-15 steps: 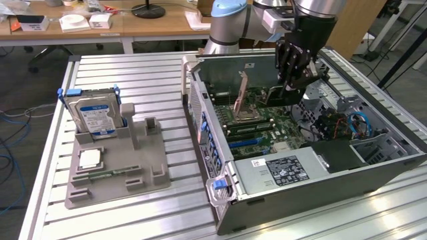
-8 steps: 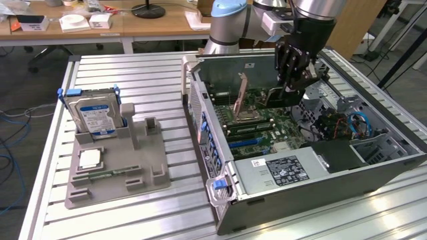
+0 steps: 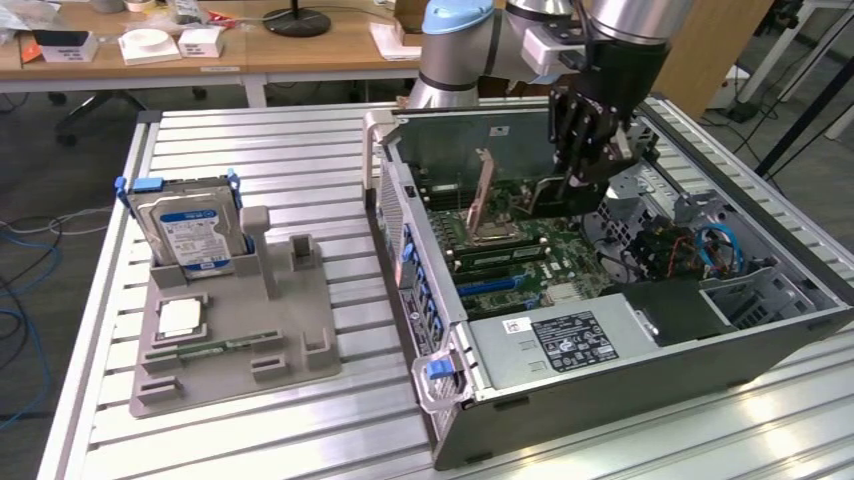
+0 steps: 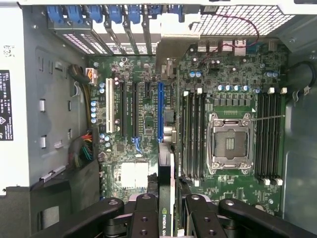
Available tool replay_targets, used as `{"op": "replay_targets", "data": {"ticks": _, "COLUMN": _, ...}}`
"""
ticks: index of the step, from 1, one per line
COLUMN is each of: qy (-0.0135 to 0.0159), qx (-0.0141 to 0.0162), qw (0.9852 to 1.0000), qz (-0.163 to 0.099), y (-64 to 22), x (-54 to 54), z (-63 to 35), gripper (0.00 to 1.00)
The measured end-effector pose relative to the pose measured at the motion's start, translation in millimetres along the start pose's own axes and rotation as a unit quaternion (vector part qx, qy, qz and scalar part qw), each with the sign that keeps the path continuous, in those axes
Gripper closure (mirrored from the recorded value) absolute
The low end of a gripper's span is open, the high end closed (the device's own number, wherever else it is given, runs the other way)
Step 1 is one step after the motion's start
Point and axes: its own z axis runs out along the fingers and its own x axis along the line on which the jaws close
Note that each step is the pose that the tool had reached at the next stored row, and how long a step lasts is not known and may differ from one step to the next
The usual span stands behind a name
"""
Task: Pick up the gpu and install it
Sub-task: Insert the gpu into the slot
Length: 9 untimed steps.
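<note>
"Half the job looks done to me: the thin, dark graphics card with the green board, the gpu [image 4: 166, 171], is lifted and clamped edge-on in the black two-fingered gripper [image 3: 578, 182]."

"So the pincer is closed on it?"

"Yes, it presses on both flat faces. The wrist view looks straight down the card's upper edge, with a black jaw on either side."

"Where is it over the machine?"

"It is inside the open grey metal computer case [image 3: 747, 330], which lies on its side on the ribbed aluminium table [image 3: 267, 140]. The card is over the far part of the green motherboard [image 4: 143, 134]. From the wrist, its edge lines up closely with the long blue expansion slot [image 4: 160, 111]."

"Is it seated?"

"I judge not. In the exterior view the card hangs above the board with the arm upright over it. In the wrist view the blue slot shows bare along its length. So the pick-up is done, while pressing the card home is not yet done."

"And the holder?"

"The grey plastic parts tray [image 3: 227, 370] sits on the exterior view's left, well apart from the case. It holds the thick silver hard drive with the blue-white label [image 3: 194, 232], standing upright at its far end."
</note>
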Motion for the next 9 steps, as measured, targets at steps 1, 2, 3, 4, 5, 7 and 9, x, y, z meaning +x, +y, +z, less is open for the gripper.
{"op": "replay_targets", "data": {"ticks": 1, "qy": 0.0001, "qx": 0.0000, "qw": 1.0000, "qz": 0.000, "y": 0.0, "x": 0.0, "z": 0.5, "gripper": 0.74}}
{"op": "replay_targets", "data": {"ticks": 2, "qy": 0.0003, "qx": 0.0000, "qw": 1.0000, "qz": 0.000, "y": 0.1, "x": 0.0, "z": 0.9, "gripper": 0.74}}
{"op": "replay_targets", "data": {"ticks": 3, "qy": 0.0004, "qx": 0.0000, "qw": 1.0000, "qz": 0.000, "y": 0.1, "x": 0.0, "z": 1.4, "gripper": 0.74}}
{"op": "replay_targets", "data": {"ticks": 4, "qy": 0.0006, "qx": 0.0000, "qw": 1.0000, "qz": 0.000, "y": 0.1, "x": 0.0, "z": 1.9, "gripper": 0.74}}
{"op": "replay_targets", "data": {"ticks": 5, "qy": 0.0007, "qx": 0.0001, "qw": 1.0000, "qz": 0.000, "y": 0.2, "x": 0.0, "z": 2.5, "gripper": 0.74}}
{"op": "replay_targets", "data": {"ticks": 7, "qy": 0.0010, "qx": 0.0000, "qw": 1.0000, "qz": 0.000, "y": 0.3, "x": 0.0, "z": 3.6, "gripper": 0.74}}
{"op": "replay_targets", "data": {"ticks": 9, "qy": 0.0012, "qx": 0.0000, "qw": 1.0000, "qz": 0.000, "y": 0.4, "x": 0.0, "z": 4.8, "gripper": 0.74}}
